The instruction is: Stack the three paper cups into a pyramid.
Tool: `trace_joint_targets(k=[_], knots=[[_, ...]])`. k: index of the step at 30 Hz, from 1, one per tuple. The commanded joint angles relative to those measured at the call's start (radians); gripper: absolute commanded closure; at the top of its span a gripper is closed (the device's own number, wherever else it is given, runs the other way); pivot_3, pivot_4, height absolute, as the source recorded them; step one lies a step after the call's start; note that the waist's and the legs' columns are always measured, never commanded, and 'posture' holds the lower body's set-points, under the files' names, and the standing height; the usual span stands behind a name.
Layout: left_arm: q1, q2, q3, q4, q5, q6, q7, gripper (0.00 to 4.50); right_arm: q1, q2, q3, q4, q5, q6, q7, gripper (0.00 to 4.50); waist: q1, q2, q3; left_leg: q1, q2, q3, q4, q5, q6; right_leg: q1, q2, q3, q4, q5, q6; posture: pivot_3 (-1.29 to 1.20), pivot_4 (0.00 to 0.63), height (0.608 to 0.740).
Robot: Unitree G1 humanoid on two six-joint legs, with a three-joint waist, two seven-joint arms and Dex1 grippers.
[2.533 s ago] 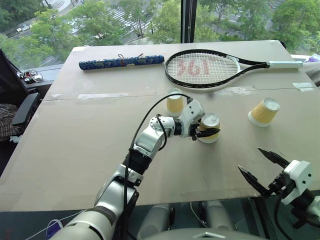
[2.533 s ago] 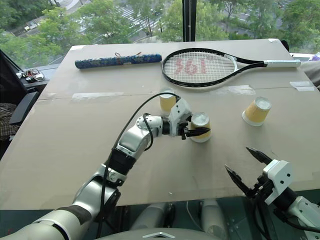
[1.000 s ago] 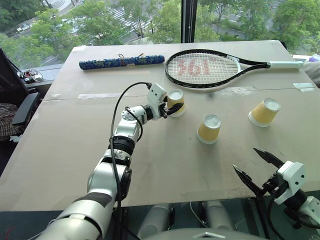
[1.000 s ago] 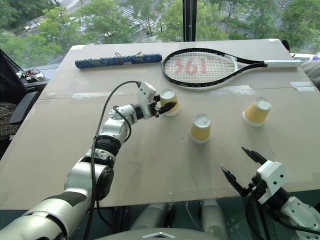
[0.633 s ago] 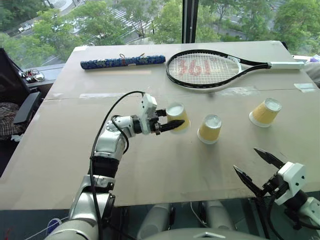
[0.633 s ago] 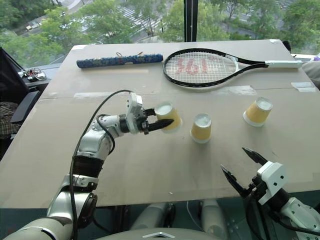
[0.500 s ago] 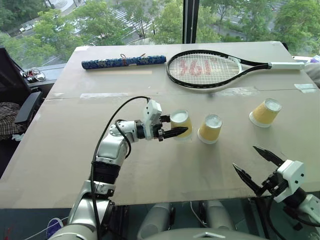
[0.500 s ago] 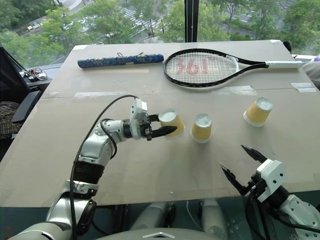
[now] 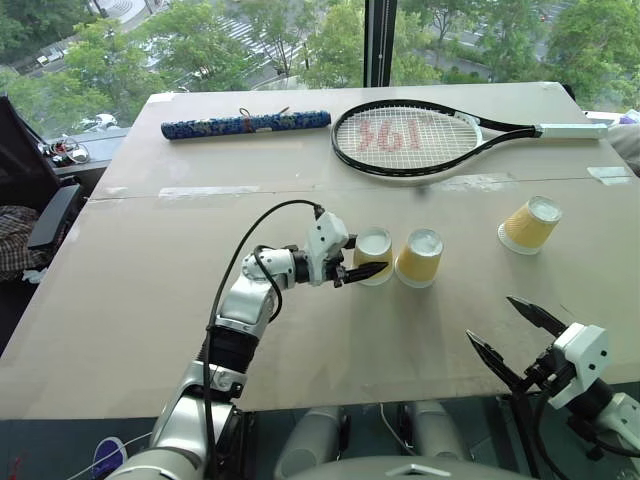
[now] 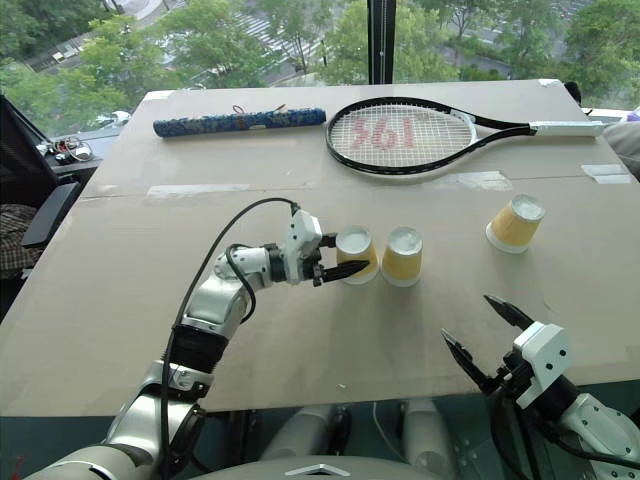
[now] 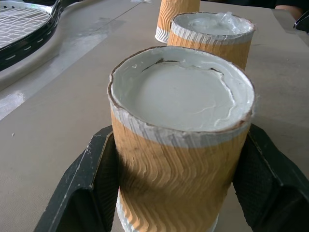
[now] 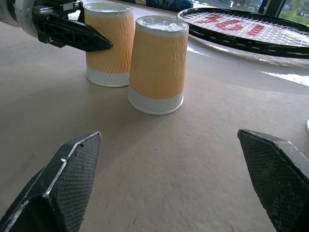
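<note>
Cup [image 9: 375,254] in left gripper [image 9: 362,268], seemingly touching second cup [image 9: 418,258].

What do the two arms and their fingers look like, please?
The left arm is silver metal with black joints and a looping black cable. Each wrist carries a white block: left gripper, right gripper. The fingers are black, pointed, with a textured grid surface.

three paper cups [image 9: 374,254] [image 9: 419,258] [image 9: 529,224] have yellow-orange wavy-ribbed sides, with white rims and bases. the surface [image 9: 130,270] is plain tan. the tennis racket [image 9: 405,139] has a black frame, white strings, red lettering and a white handle. a long case [image 9: 244,123] is patterned dark blue.
</note>
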Motion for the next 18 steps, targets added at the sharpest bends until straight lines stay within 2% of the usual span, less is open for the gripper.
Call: trace_joint_targets(k=[1,5,6,9,14,18], knots=[[-0.005,-0.005,-0.002,0.001,-0.001,-0.017,0.001,1.89,0.006,0.001,-0.013,-0.04,0.009,-0.018,-0.009,0.0,0.0,0.0,0.0,0.0,0.0,0.0,0.0,0.0,0.0,0.0,0.0,0.0,0.0,0.0,0.0,0.0,0.15,0.74],[-0.005,-0.009,0.0,0.0,-0.011,-0.01,-0.007,1.89,0.004,-0.001,-0.016,-0.042,0.011,-0.016,-0.01,0.0,0.0,0.0,0.0,0.0,0.0,0.0,0.0,0.0,0.0,0.0,0.0,0.0,0.0,0.0,0.0,0.0,0.15,0.74],[-0.003,-0.009,0.0,-0.005,-0.015,-0.004,-0.011,0.93,0.004,-0.002,-0.017,-0.042,0.011,-0.015,-0.01,0.0,0.0,0.0,0.0,0.0,0.0,0.0,0.0,0.0,0.0,0.0,0.0,0.0,0.0,0.0,0.0,0.0,0.15,0.74],[0.004,-0.008,0.004,-0.03,-0.03,0.013,-0.017,0.08,0.003,-0.008,-0.023,-0.043,0.017,-0.012,-0.007,0.0,0.0,0.0,0.0,0.0,0.0,0.0,0.0,0.0,0.0,0.0,0.0,0.0,0.0,0.0,0.0,0.0,0.15,0.74],[0.033,0.023,0.051,-0.129,-0.076,0.078,-0.001,0.08,0.0,-0.014,-0.037,-0.042,0.021,-0.01,-0.01,0.0,-0.002,0.0,0.0,0.0,0.0,0.0,0.0,0.0,0.0,0.0,0.0,0.0,0.0,0.0,0.0,0.0,0.15,0.74],[0.091,0.087,0.103,-0.255,-0.145,0.172,0.001,0.08,-0.029,-0.007,-0.063,-0.045,0.038,0.012,-0.044,0.0,-0.003,0.0,0.0,0.0,0.001,0.0,0.0,0.0,0.0,0.0,0.0,0.0,0.0,0.0,0.0,0.0,0.15,0.74]])
